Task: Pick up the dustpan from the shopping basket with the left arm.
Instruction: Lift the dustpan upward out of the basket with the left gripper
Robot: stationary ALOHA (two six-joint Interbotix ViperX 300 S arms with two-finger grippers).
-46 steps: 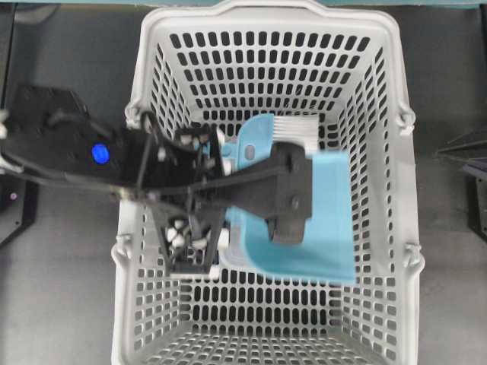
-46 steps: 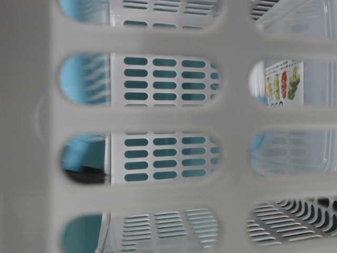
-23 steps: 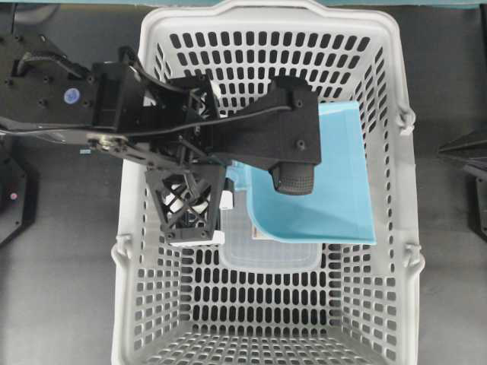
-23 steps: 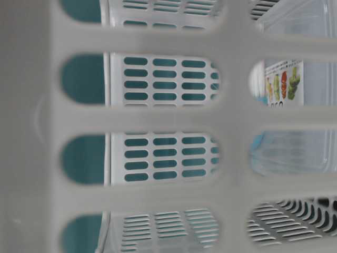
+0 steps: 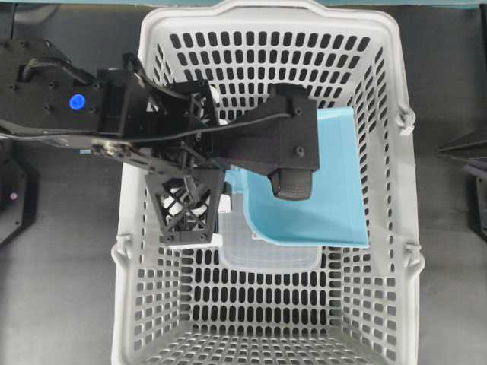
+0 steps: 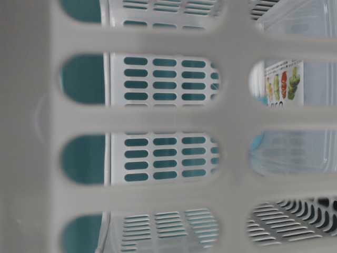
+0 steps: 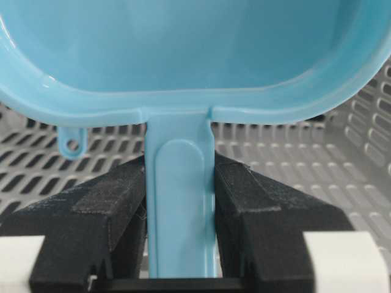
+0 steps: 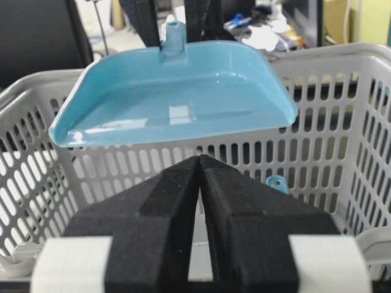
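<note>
Light-blue plastic marks the dustpan [image 5: 327,190], which hangs above the open top of the grey shopping basket [image 5: 152,304], pinched by its thin straight handle between the two black fingers [image 7: 104,213] of the left gripper [image 7: 180,201]. From overhead, the pan's long axis runs roughly left to right: the handle points left toward the black left arm [image 5: 68,114], and the wide flat mouth faces right, close to the basket's right wall. From the right wrist camera the pan [image 8: 177,97] sits level, hollow side up, above the basket's rim. A clear plastic box [image 5: 266,255] lies on the basket floor below the pan. A small light-blue loop [image 8: 278,183] shows low inside the basket; what it belongs to cannot be told. Pressed together with nothing between them, the right gripper [image 8: 200,177] stays outside the basket.
</note>
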